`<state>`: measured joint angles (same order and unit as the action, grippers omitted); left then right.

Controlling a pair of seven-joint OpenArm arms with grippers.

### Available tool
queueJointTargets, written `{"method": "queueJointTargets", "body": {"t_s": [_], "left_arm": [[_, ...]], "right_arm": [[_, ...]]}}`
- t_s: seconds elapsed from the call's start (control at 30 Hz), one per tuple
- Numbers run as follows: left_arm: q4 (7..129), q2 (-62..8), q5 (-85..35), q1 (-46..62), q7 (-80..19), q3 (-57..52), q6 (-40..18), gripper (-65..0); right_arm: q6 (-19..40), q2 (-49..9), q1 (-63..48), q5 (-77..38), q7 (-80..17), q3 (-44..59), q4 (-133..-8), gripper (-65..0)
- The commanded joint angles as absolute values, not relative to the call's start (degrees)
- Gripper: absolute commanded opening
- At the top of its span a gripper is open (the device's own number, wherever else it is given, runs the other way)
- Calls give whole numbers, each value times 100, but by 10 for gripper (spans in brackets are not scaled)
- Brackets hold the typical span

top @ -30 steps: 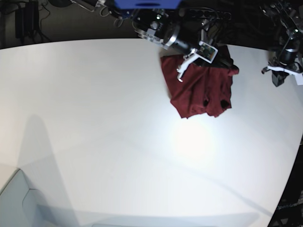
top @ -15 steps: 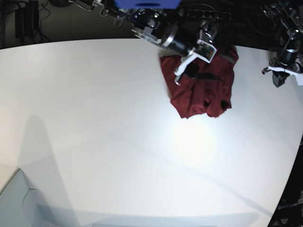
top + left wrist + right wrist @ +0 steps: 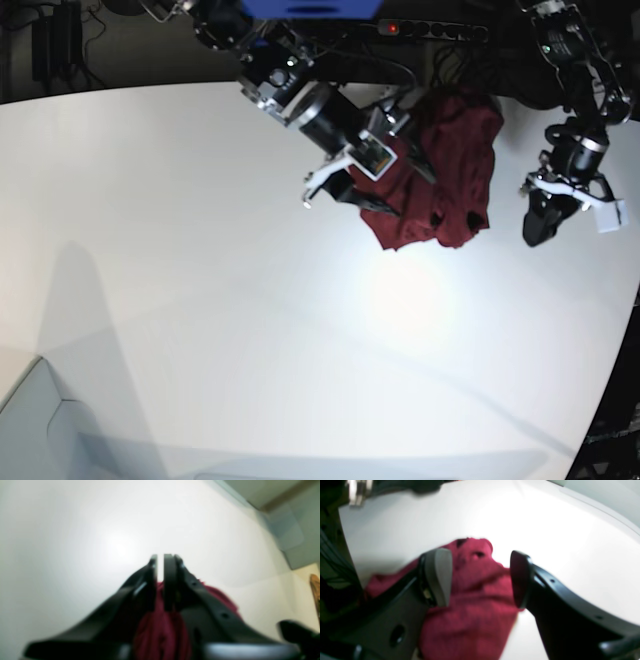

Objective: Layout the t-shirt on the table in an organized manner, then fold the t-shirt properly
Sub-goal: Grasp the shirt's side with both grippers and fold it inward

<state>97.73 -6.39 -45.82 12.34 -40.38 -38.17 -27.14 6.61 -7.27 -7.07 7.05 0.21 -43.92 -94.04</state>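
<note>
The right gripper (image 3: 480,580) has let go of the t-shirt (image 3: 440,175) and swung aside with jaws wide open, leaving the shirt crumpled at the table's (image 3: 200,250) far edge, not yet laid out. The left gripper (image 3: 160,562), moved nearer, shows jaws barely parted and holding nothing; the shirt lies just beyond them on the tabletop

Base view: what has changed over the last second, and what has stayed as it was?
The right hand, which pinched the t-shirt at its far edge, has let go and swung to the shirt's left edge, jaws wide open. The left hand has moved nearer, to the right of the shirt, jaws a narrow slit apart. The shirt's far edge now sits bunched higher; its near part lies crumpled as before.
</note>
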Motion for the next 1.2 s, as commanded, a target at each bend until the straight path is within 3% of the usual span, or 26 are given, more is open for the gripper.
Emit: {"method": "queueJointTargets", "body": {"t_s": [0.0, 0.13, 0.23, 0.53, 1.03, 1.17], "left_arm": [[9789, -708, -4655, 1209, -3987, -3741, -2695, -494], [9446, -708, -4356, 1130, -3978, -3574, -2695, -285], [9262, -699, -4022, 1121, -3978, -3574, -2695, -252], [8585, -716, -3732, 804, -3987, -3354, -2747, -312], [8505, -743, -3600, 646, -3978, -2712, -2712, -377], [8479, -708, -3407, 620, -3969, -2756, -2712, -563]], "right_arm": [[690, -690, -699, 655, 189, -4321, -9525, -281], [699, -690, -804, 655, 189, -4004, -9455, -281], [699, -690, -813, 655, 189, -3908, -9446, -281], [699, -690, -796, 655, 189, -3881, -9437, -281], [699, -690, -796, 655, 189, -3855, -9174, -281], [699, -690, -752, 655, 189, -3855, -9165, -281]]}}
